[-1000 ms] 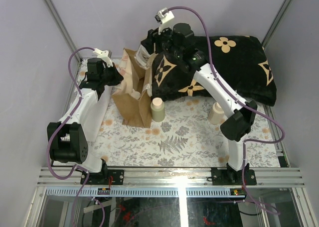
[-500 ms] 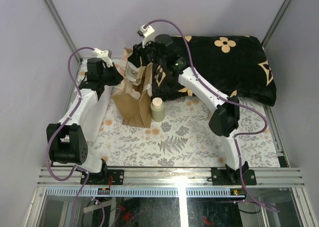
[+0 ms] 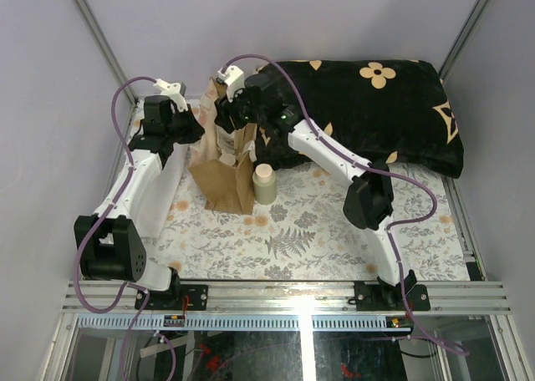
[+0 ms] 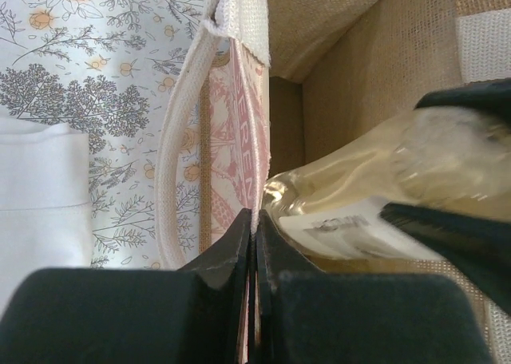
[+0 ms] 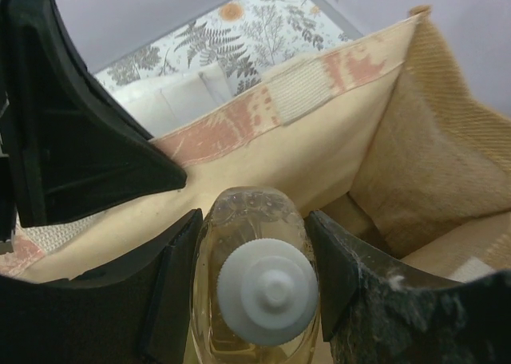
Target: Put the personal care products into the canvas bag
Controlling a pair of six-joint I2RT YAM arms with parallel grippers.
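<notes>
Right wrist view: right gripper (image 5: 255, 290) clasps the amber bottle (image 5: 249, 220) at the canvas bag (image 5: 415, 140) mouth; left gripper (image 4: 253, 235) pinches its wall; an off-centre release might drop the bottle outside.

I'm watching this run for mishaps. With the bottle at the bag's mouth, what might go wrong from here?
1. The left gripper pinches only a thin edge of the canvas bag. If the amber bottle in the right gripper pushes on that wall, the edge may slip free and the mouth may sag shut.
2. A greenish bottle stands close beside the bag, so tugging the bag might knock it over.
</notes>
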